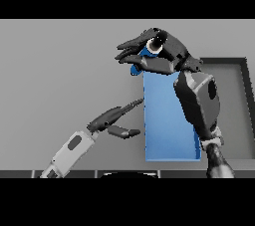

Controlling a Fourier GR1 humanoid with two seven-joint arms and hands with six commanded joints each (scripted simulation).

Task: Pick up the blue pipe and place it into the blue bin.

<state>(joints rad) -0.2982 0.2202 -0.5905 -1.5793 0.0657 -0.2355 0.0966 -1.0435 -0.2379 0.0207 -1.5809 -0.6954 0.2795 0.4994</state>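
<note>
The right robot hand (159, 53) is up at the far end of the blue bin (167, 120), and its fingers and thumb are curled round the blue pipe (142, 59). Only parts of the pipe can be seen: its white-ringed end with a black tip, a blue patch between the fingers and a little blue piece that sticks out under the hand, just at the bin's far left corner. The middle of the pipe is hidden by the dark fingers. The right arm comes in from the lower right side and crosses over the right part of the bin, so that side of the bin is covered. The bin is a long blue box that lies on the grey worktop (60, 70), with its long sides running away from the robot. To the right of the bin sits a dark grey tray (234, 105) with a raised rim, and the arm hides part of it too. The left robot hand (112, 120) is low on the left, just beside the bin's left wall. Its fingers are straight and point toward the bin, the thumb sticks out below them, and it holds nothing
</note>
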